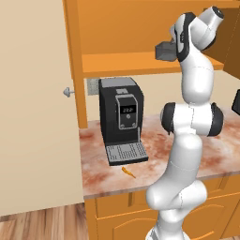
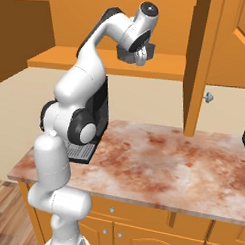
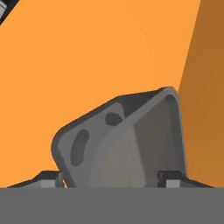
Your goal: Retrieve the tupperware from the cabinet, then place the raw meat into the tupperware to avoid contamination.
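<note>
The cabinet (image 1: 126,63) stands open, and its shelf (image 2: 71,60) carries the tupperware (image 1: 164,50), a dark grey open box. My arm reaches up to that shelf. In the hand view the tupperware (image 3: 127,140) lies tilted right in front of the hand, between the two fingertips (image 3: 50,177). My gripper (image 3: 113,179) is open, its jaws astride the box and close to its sides. From the right base view the gripper (image 2: 139,59) sits against the tupperware (image 2: 126,54). The raw meat (image 1: 128,172), a thin orange sliver, lies on the counter in front of the coffee machine.
A black coffee machine (image 1: 120,117) stands on the marbled counter (image 2: 168,161) below the shelf. The left cabinet door (image 1: 33,108) is swung wide open, its knob (image 1: 69,92) pointing outward. The right door (image 2: 199,67) hangs open edge-on over the counter.
</note>
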You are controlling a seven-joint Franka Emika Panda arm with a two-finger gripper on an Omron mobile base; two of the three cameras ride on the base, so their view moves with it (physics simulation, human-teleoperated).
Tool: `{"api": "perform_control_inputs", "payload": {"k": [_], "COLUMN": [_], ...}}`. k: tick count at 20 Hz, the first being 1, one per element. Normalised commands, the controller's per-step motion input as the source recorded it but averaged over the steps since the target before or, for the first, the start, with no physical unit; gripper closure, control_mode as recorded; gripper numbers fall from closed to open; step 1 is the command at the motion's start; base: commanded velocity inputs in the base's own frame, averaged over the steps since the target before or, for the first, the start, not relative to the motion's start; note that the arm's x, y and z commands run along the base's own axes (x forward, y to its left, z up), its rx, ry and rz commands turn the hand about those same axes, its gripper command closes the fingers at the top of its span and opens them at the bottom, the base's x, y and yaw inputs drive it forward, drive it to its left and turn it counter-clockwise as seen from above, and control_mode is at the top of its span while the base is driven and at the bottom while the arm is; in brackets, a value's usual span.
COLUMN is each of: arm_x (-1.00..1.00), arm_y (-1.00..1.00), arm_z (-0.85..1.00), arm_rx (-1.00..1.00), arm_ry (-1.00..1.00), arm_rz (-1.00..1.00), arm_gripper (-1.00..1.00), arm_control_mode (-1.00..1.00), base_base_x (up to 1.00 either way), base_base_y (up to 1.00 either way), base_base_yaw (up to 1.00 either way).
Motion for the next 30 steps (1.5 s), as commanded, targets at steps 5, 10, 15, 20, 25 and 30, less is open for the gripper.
{"api": "perform_control_inputs", "payload": {"k": [5,10,15,20,25,30], "arm_x": [0.00,-0.02,-0.05,-0.09,-0.18,-0.30], "arm_y": [0.17,0.06,0.00,0.00,0.00,-0.06], "arm_z": [-0.13,-0.15,-0.10,0.00,-0.02,-0.06], "arm_rx": [0.00,0.00,0.00,0.00,0.00,0.05], "arm_ry": [0.03,0.03,0.00,-0.01,-0.04,-0.12], "arm_rz": [0.01,0.00,0.00,0.00,-0.04,-0.07], "arm_gripper": [1.00,1.00,1.00,1.00,1.00,1.00], "arm_control_mode": [-1.00,-1.00,-1.00,-1.00,-1.00,-1.00], "base_base_x": [0.00,0.00,0.00,0.00,0.00,0.00], "base_base_y": [0.00,0.00,0.00,0.00,0.00,0.00], "base_base_yaw": [0.00,0.00,0.00,0.00,0.00,0.00]}}
